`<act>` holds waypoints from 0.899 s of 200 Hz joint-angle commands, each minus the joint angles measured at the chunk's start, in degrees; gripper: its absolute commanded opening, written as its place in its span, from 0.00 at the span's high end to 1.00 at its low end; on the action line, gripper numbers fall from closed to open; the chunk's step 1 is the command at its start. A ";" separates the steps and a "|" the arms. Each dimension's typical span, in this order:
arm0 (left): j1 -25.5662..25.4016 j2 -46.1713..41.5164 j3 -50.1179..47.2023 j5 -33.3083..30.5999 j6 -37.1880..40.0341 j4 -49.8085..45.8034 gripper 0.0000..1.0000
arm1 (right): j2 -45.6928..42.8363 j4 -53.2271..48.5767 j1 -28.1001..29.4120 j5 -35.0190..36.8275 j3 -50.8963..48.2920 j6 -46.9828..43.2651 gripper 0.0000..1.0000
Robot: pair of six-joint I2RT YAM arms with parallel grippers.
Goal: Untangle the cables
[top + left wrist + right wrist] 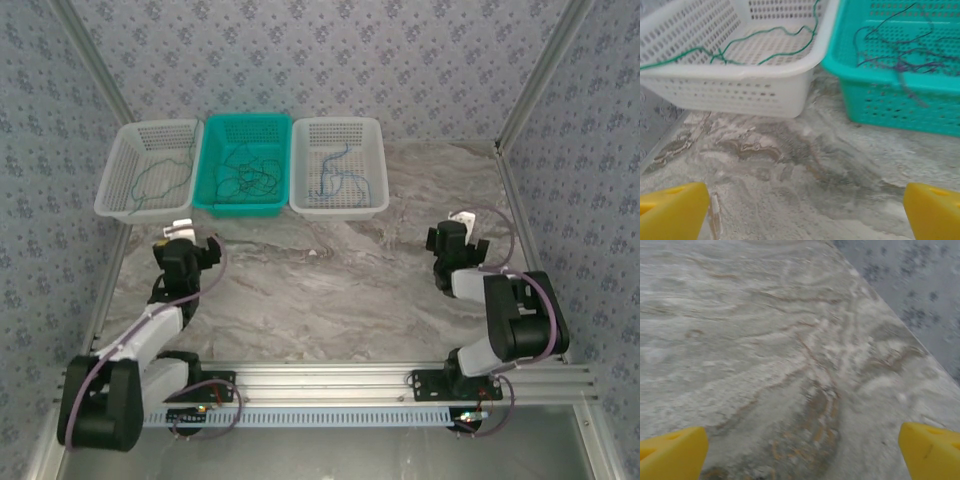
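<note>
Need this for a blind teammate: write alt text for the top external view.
Three baskets stand in a row at the far edge of a marble table: the left white basket holds a green cable, the teal basket dark cables, the right white basket a blue cable. Nearer, the left hand and right hand hover open above the tabletop.

- Marble-patterned table (330,290), grey with brown veins.
- White mesh basket (140,214) at 10 o'clock, by the far edge.
- Teal mesh basket (240,208) at 11 o'clock, just beside it.
- Second white basket (340,211) at 1 o'clock, beside the teal one.
- Aluminium rail (330,378) at 6 o'clock.
- Blue-grey patterned walls (330,50) on three sides.
</note>
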 commanded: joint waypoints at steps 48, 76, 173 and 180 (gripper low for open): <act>5.98 20.67 3.34 15.16 4.09 22.26 0.01 | 1.66 14.71 -5.28 -18.21 -4.04 -4.71 0.00; 7.07 26.48 5.41 19.11 4.45 22.72 0.01 | 1.87 15.43 -4.83 -17.40 -4.33 -4.95 0.00; 6.35 27.24 6.39 15.71 4.03 22.31 0.01 | 1.59 12.93 -6.44 -23.88 -3.09 -5.50 0.00; 6.35 27.22 6.39 15.68 4.00 22.40 0.01 | 1.59 13.18 -6.43 -24.01 -3.23 -5.56 0.00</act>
